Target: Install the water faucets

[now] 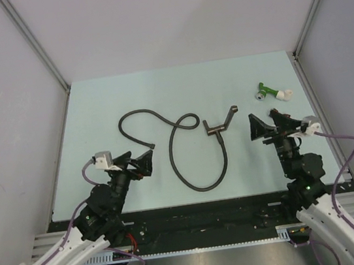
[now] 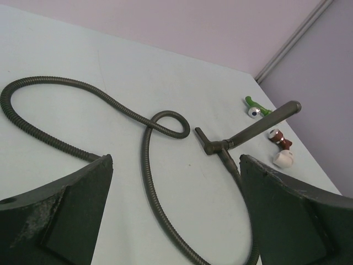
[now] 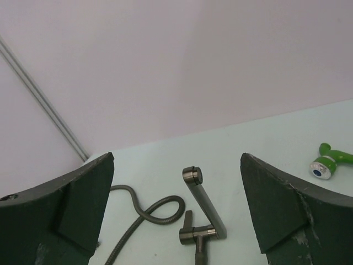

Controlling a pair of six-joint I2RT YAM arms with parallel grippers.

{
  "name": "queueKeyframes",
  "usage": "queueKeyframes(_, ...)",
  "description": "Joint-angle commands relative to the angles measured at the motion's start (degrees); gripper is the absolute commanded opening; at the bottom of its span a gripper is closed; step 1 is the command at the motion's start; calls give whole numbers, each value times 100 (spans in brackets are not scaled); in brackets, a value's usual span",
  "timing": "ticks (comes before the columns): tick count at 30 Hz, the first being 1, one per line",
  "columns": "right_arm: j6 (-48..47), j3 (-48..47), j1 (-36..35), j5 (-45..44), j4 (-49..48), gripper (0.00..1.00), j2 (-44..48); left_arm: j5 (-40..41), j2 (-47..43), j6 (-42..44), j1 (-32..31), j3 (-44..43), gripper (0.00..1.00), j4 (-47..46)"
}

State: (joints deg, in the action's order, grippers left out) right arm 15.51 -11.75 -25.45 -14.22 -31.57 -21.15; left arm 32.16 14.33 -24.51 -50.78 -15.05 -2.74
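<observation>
The water faucet [image 1: 219,125] is a slim dark metal piece lying flat near the table's middle, its long arm pointing up and right. It also shows in the left wrist view [image 2: 245,134] and the right wrist view [image 3: 204,207]. A coiled black hose [image 1: 183,151] joins its T-shaped body and loops away to the left. My right gripper [image 1: 268,124] stands open just right of the faucet, nothing between its fingers [image 3: 287,215]. My left gripper [image 1: 135,161] is open too, left of the hose loop, and holds nothing [image 2: 175,182].
A green fitting [image 1: 264,88] with a white end lies at the back right, beyond my right gripper. A dark-red fitting with a white end [image 2: 281,148] sits just past the faucet's tip. Grey walls close in the pale table [image 1: 96,117] on three sides.
</observation>
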Motion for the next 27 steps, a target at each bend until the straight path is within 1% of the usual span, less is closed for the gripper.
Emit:
queueKeyframes(1,470,-529,40,-599,2443,100,1049,440,-298,-562,42,-77,100,230)
queueKeyframes(2,506,-591,40,-634,2819,100,1391,449,-395,-624,42,-199,100,491)
queueKeyframes(6,524,-1021,40,-732,3534,100,1885,528,-580,-958,42,-621,100,1090)
queueKeyframes(10,357,-1521,40,-784,4166,100,1912,467,-756,-1169,42,-1078,100,1635)
queueKeyframes(17,-407,-2576,40,-1100,4721,100,1930,501,-1229,-1030,42,-2220,100,2777)
queueKeyframes(18,-704,-2665,40,-1135,4774,100,1930,536,-1291,-916,34,-2317,100,2884)
queueKeyframes(20,-943,-2841,40,-1127,4871,100,1930,685,-1415,-731,34,-2615,100,3173)
queueKeyframes(23,-1155,-2903,40,-978,4915,100,1930,844,-1827,-310,42,-3011,100,3463)
queueKeyframes(27,-1533,-3070,32,-819,5011,100,1930,1046,-2091,358,42,-3302,100,3588)
